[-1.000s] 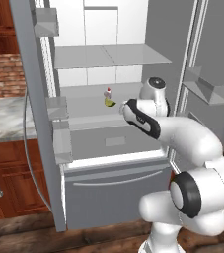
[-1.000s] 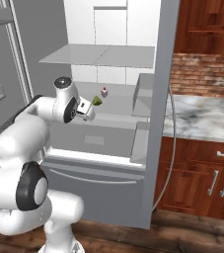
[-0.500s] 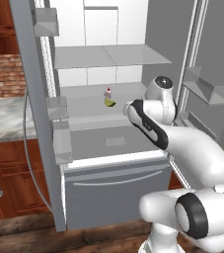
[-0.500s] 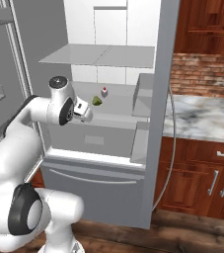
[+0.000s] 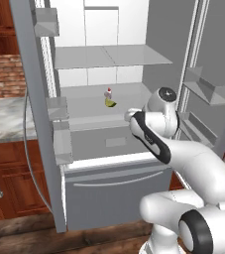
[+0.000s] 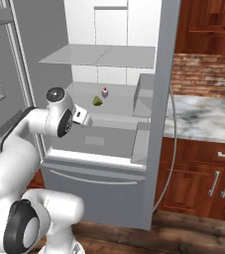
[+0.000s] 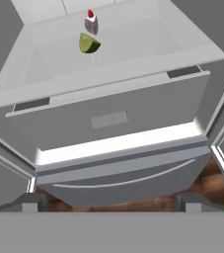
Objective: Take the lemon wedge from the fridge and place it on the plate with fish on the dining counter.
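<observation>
The fridge (image 5: 99, 57) stands open, showing its white shelves. On its middle shelf lies the lemon wedge (image 5: 111, 103) (image 6: 97, 101) (image 7: 88, 43), tiny and yellow-green, just in front of a small white bottle with a red cap (image 5: 109, 93) (image 7: 91, 22). My gripper (image 5: 132, 116) (image 6: 84, 119) (image 7: 109, 202) hovers in front of the shelf edge, short of the wedge and a little lower. Its jaws stand wide open with nothing between them. The plate, the fish and the dining counter are out of view.
Both fridge doors swing outward, with door bins (image 5: 58, 109) (image 6: 144, 94) beside the shelf opening. The closed bottom drawer (image 5: 114, 188) (image 7: 123, 173) sits below my hand. A marble counter on wood cabinets (image 5: 5, 119) (image 6: 203, 116) flanks the fridge.
My arm has shifted its elbow and the hand has dipped slightly in front of the middle shelf. The jaws stay open. The lemon wedge and bottle have not moved.
</observation>
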Available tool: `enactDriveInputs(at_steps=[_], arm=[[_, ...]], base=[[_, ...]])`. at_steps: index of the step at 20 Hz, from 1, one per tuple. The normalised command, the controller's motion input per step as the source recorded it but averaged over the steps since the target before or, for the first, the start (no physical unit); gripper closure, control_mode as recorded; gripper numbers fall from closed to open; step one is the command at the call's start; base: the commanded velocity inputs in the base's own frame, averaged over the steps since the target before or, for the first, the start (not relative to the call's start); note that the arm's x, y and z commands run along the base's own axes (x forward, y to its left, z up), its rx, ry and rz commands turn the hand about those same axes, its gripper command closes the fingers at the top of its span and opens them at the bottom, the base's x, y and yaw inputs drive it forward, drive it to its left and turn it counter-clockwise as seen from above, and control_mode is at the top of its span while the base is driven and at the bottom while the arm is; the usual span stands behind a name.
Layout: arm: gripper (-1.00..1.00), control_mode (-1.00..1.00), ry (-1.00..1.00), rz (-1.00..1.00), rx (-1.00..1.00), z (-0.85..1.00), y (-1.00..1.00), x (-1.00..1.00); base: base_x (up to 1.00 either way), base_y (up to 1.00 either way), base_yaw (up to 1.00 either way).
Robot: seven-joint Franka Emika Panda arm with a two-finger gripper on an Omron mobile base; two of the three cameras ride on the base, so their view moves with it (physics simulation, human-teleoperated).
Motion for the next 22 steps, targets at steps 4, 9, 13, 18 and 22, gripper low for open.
enactDriveInputs(at_steps=[4,9,13,18,22], arm=[[-1.00,-1.00,0.00,0.00,0.00,0.00,0.00,0.00],[-1.00,-1.00,0.00,0.00,0.00,0.00,0.02,0.03],[-1.00,1.00,0.00,0.00,0.00,0.00,0.00,0.00],[-1.00,1.00,0.00,0.00,0.00,0.00,0.00,0.00],[-1.00,1.00,0.00,0.00,0.00,0.00,0.00,0.00]], base=[[0.00,0.00,0.00],[0.00,0.00,0.00],[0.34,0.06,0.00],[0.58,0.00,0.00],[0.50,0.00,0.00]])
